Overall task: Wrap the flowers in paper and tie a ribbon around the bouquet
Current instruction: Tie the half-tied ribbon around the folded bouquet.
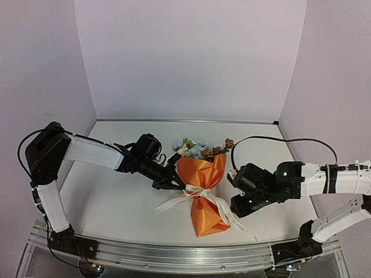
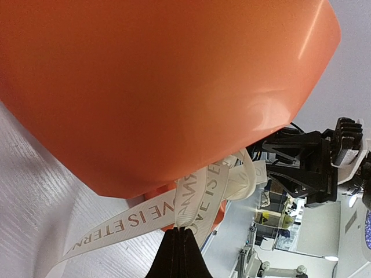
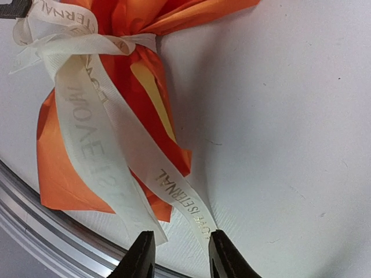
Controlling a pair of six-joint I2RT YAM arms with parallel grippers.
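I see pale lilac walls [image 1: 191, 58] closing in at nine, twelve and three o'clock, a white surface [image 1: 116, 197], and an aluminium rail [image 1: 174, 255] at six.

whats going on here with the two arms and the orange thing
Two robot arms are finishing a bouquet on the table. The flowers sit in a cone of orange paper, and a cream ribbon looks tied around its narrow middle. The left arm has its jaws shut on the ribbon right by the knot. The right arm has its jaws open, with the ribbon's two loose tails lying on the table just in front of them.
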